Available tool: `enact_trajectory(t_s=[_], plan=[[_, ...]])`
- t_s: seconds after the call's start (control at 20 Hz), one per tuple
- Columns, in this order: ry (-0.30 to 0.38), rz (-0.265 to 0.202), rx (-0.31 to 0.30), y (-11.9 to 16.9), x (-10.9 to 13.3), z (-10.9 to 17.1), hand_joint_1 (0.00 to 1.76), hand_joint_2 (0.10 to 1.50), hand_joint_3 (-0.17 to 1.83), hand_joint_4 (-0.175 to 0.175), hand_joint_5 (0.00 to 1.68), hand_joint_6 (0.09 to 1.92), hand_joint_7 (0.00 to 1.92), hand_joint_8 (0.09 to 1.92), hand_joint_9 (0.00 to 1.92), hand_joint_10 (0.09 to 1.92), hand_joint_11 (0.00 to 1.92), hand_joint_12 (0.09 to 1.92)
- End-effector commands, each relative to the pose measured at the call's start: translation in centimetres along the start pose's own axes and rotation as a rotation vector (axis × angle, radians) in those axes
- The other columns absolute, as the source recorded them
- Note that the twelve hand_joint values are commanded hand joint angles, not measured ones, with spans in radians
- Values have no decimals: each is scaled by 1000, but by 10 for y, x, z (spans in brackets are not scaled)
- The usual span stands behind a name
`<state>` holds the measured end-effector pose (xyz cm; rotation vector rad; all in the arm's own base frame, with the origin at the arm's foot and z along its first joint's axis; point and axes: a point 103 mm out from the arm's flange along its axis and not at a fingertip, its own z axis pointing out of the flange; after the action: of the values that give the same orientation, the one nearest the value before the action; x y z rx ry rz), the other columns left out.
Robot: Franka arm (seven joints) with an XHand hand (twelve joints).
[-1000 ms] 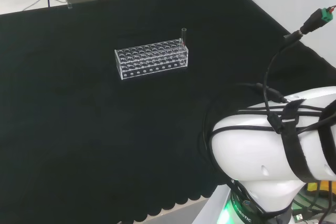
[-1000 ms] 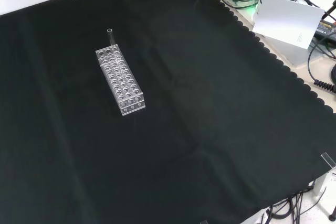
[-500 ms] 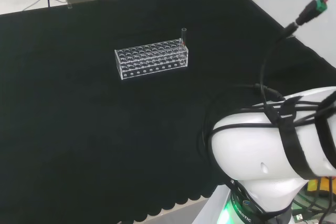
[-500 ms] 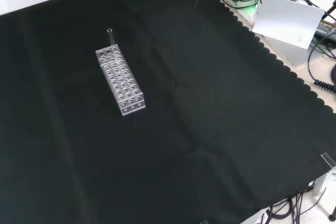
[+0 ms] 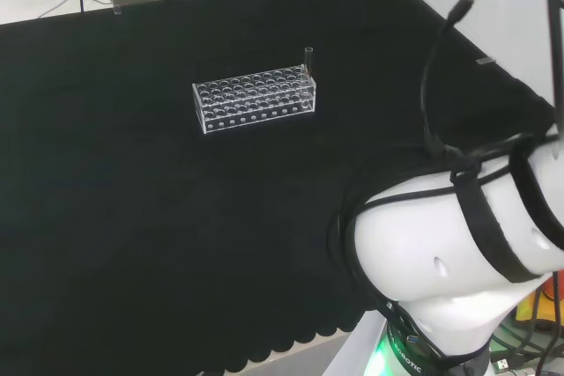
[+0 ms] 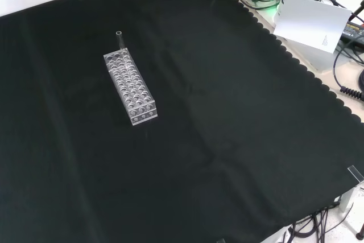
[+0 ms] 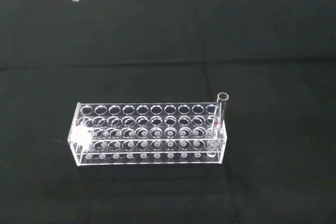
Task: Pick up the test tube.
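While we checked all three views, we couldn't tell whether the robot hand's fingers were apart or together. We saw the test tube (image 7: 222,114) standing upright in an end hole of a clear plastic rack (image 7: 149,135), its open mouth poking above the rack top. Nothing touched it. We couldn't judge from the views whether it held anything.

Head view: the rack (image 5: 256,99) sat on the black cloth (image 5: 132,217) of the worktop, toward the far edge, roughly midway between the left and right edges, long side parallel to that far edge. The tube (image 5: 308,61) was at the rack's right end, front row. We saw the arm's white link (image 5: 449,261) with black cable straps low right, well apart from the rack.

Front view: the rack (image 6: 129,87) ran lengthwise away from the camera in the upper-left part of the cloth, with the tube (image 6: 120,39) at its far end. We saw the rest of the cloth around it bare, scalloped hem along the right edge.
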<state>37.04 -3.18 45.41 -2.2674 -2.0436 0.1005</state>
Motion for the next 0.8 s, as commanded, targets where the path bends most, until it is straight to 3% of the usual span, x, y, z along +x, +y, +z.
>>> enact_trajectory(t_s=[0.05, 0.55, 0.8], plan=[[51, -4, 48, 55, -24, 10, 608, 793, 415, -18, 205, 87, 8, 719, 3, 914, 0, 1514], [164, -17, 151, 109, -38, 40, 684, 774, 437, -37, 294, 87, 128, 809, 107, 954, 41, 1588], [168, -8, 188, 130, -43, 60, 717, 755, 467, -46, 344, 87, 210, 828, 181, 941, 101, 1570]])
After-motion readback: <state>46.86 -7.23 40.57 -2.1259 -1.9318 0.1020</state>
